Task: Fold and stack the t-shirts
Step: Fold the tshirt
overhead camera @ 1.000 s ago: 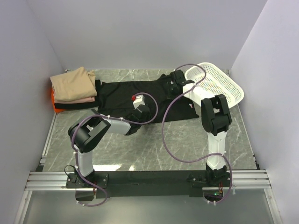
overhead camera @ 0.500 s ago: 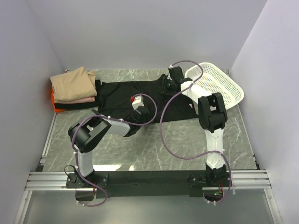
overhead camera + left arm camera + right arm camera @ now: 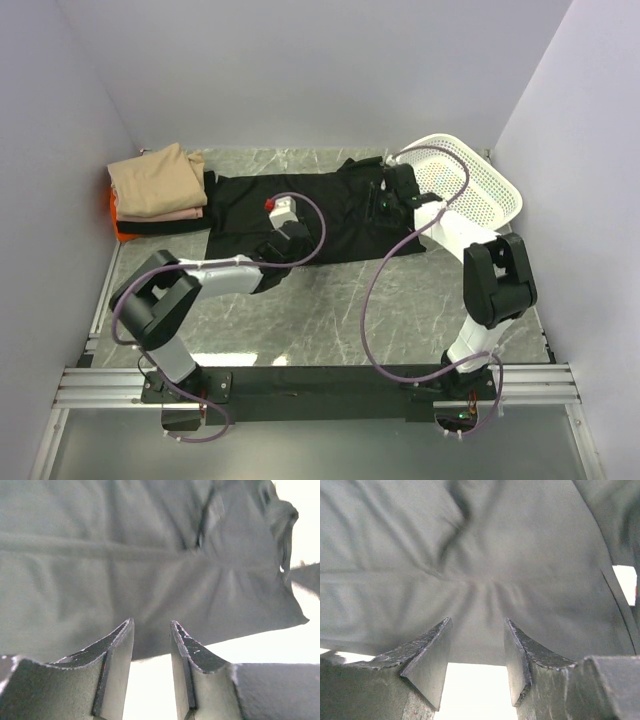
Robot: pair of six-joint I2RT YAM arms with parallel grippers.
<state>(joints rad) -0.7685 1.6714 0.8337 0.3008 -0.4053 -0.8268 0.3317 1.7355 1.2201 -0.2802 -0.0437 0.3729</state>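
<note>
A plain black t-shirt lies spread flat across the back of the table. My left gripper sits low at its near hem, open. In the left wrist view the black t-shirt ends at the fingertips of the left gripper, with bare table showing in the gap. My right gripper hovers over the shirt's right part, open and holding nothing. In the right wrist view the black t-shirt fills the picture ahead of the right gripper. Folded t-shirts, tan on top, are stacked at far left.
A white perforated basket stands tilted at the back right, close behind the right arm. An orange folded tee shows at the bottom of the stack by the left wall. Purple cables loop over the shirt and the near table.
My right gripper has opened, let go of the shirt and come nearer over its right part. My left arm's elbow swung left, its gripper staying at the near hem.
</note>
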